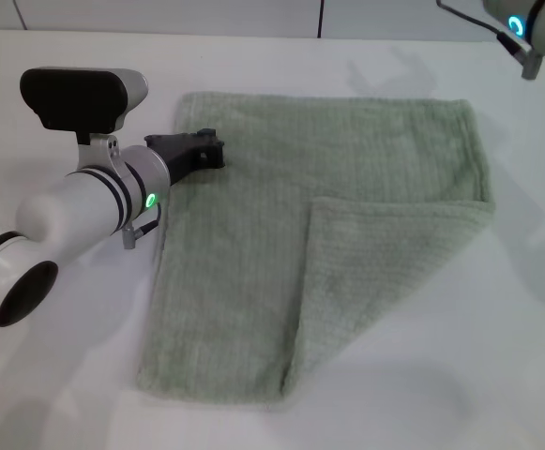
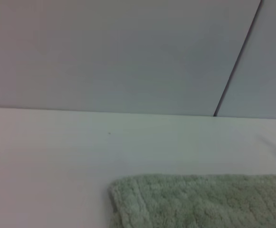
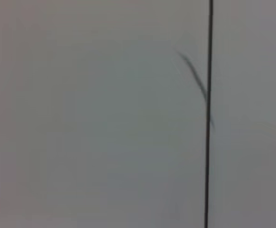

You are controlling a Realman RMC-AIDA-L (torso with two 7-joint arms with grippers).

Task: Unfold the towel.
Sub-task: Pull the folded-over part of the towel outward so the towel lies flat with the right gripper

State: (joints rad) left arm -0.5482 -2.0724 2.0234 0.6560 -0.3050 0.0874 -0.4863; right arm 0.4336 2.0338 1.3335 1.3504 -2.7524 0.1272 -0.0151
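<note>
Towel position: the towel point(image 1: 281, 234) lies flat on the white table point(image 1: 460, 375), spread before the robot, with its right part folded back over itself so a triangular flap point(image 1: 375, 281) rests on top.
Left gripper: the left gripper point(image 1: 200, 150) sits low at the towel's far left corner, touching or just above the cloth; its jaws look narrow, though the head view does not settle whether they pinch any fabric.
Left wrist view: only the towel's rounded hemmed corner point(image 2: 128, 199), bare table and the grey panels beyond it show.
Handling: likely soft, light and limp terry that will drape and drag rather than hold shape; the ribbed pile should give good friction.
Where to hold: probably the flap's free corner near the towel's middle, pinching one layer only.
Right gripper: the right arm point(image 1: 535, 28) is raised at the far right, well apart from the towel; its fingers are out of view.
</note>
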